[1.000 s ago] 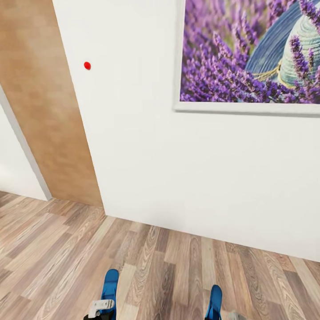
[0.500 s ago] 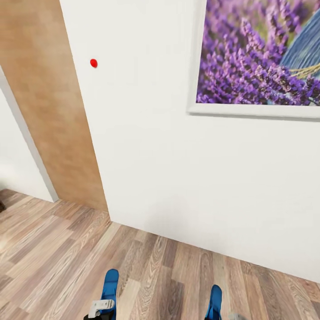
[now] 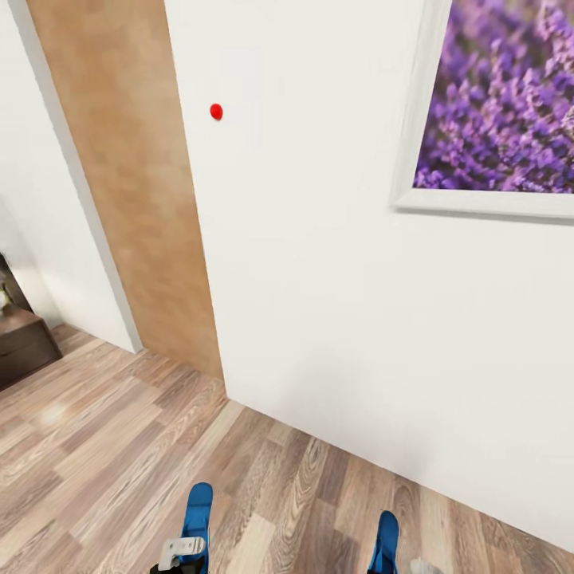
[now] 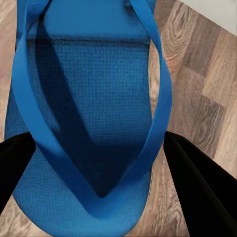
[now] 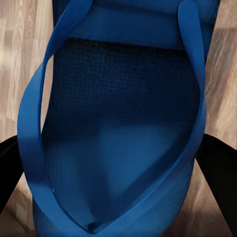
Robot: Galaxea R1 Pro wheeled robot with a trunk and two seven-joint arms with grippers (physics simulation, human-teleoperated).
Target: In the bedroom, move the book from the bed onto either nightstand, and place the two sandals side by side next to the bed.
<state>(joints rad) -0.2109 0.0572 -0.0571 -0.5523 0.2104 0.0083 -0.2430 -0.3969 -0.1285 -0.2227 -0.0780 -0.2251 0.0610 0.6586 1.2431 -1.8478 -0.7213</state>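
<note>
Each gripper clamps one blue sandal: left sandal [image 4: 89, 123], right sandal [image 5: 118, 128]. White wall [image 3: 335, 303] near ahead. Risk: turning beside wall clips sandal, loosens hold.

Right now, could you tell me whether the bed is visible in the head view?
No, it shows a white wall, a wood panel and plank floor.

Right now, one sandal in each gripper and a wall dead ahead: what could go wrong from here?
1. The white wall and framed lavender picture stand close ahead; driving forward could hit them.
2. The left sandal sits between the left gripper fingers, as does the right sandal in the right gripper; a jolt might loosen either.
3. The dark cabinet lies at the left edge; a left swing could clip it.
</note>
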